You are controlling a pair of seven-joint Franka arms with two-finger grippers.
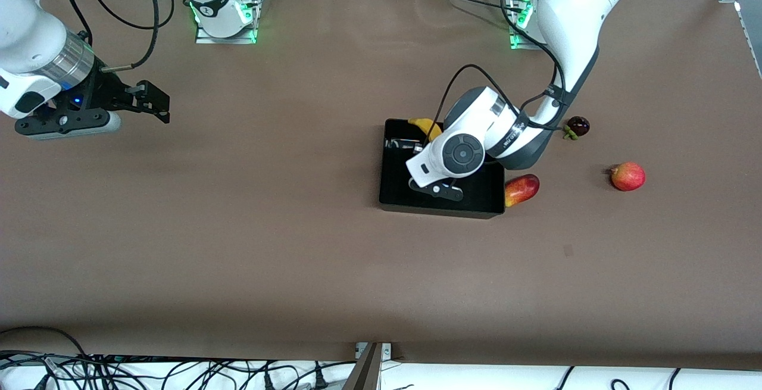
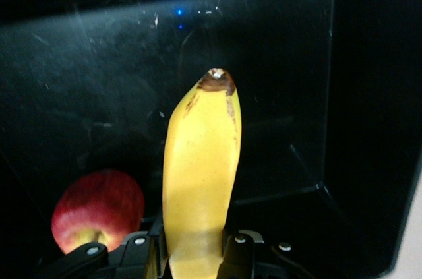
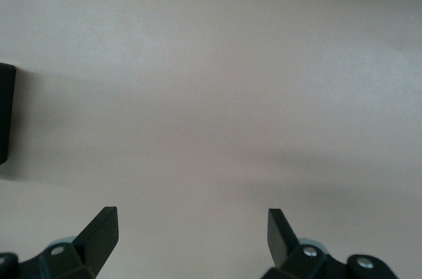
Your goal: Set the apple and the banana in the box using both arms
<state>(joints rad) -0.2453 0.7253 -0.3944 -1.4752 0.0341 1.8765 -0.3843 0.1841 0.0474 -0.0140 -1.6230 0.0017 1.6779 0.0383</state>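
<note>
The black box (image 1: 437,210) sits mid-table toward the left arm's end. My left gripper (image 1: 424,140) reaches down into it and is shut on the yellow banana (image 1: 425,127), whose end shows at the box's rim nearest the robots. In the left wrist view the banana (image 2: 201,173) runs out from between the fingers (image 2: 237,252) over the box floor (image 2: 369,127). The red apple (image 2: 97,210) lies inside the box beside the gripper; in the front view my arm hides it. My right gripper (image 1: 158,104) is open and empty, waiting above bare table at the right arm's end; its wrist view (image 3: 192,226) shows the tabletop and part of a black object at the left edge.
A red-and-yellow mango-like fruit (image 1: 522,190) lies against the box's outer wall toward the left arm's end. A round red-orange fruit (image 1: 628,176) and a dark purple fruit (image 1: 577,125) lie farther toward that end. Brown table stretches between the box and the right gripper.
</note>
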